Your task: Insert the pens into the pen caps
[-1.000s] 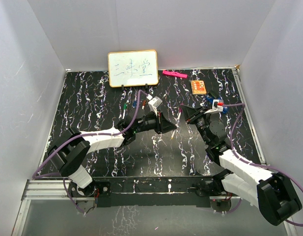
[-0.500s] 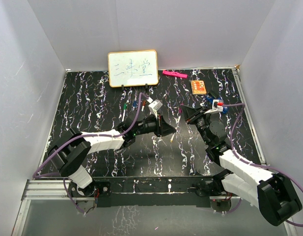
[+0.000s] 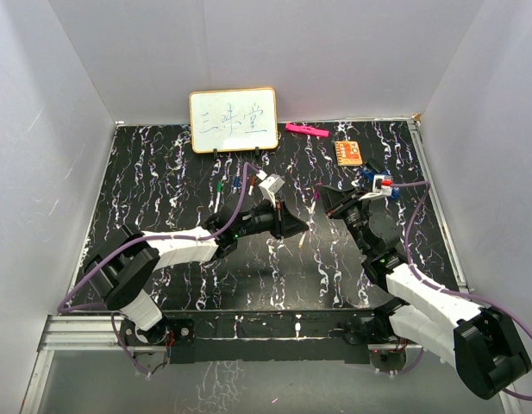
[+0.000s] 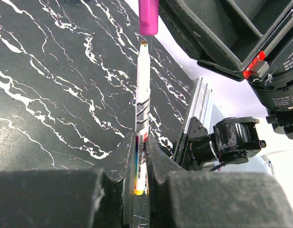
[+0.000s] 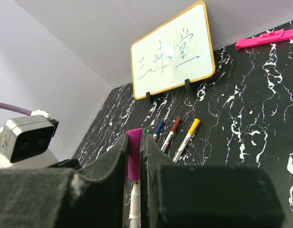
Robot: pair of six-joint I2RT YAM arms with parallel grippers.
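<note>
My left gripper (image 4: 140, 161) is shut on a white-barrelled pen (image 4: 142, 109) with a yellow rear end, its bare tip pointing away from me. My right gripper (image 5: 134, 142) is shut on a magenta-purple pen cap (image 5: 133, 153). The cap also shows in the left wrist view (image 4: 148, 16). The pen's tip (image 5: 135, 202) sits right at the cap's open end, in line with it, and I cannot tell whether it has gone in. In the top view the left gripper (image 3: 293, 226) and right gripper (image 3: 328, 201) meet at mid-table.
Three capped pens, blue (image 5: 158, 128), brown (image 5: 173, 127) and yellow (image 5: 191, 128), lie side by side below the whiteboard (image 5: 172, 52), with a green cap (image 5: 145, 129) beside them. The pink marker (image 3: 306, 130) and orange card (image 3: 348, 153) lie at the back. The small pale bit by the left gripper is the rear end of the pen it holds.
My left gripper has shifted slightly with the pen, bringing its tip up to the cap. The right arm has barely moved.
</note>
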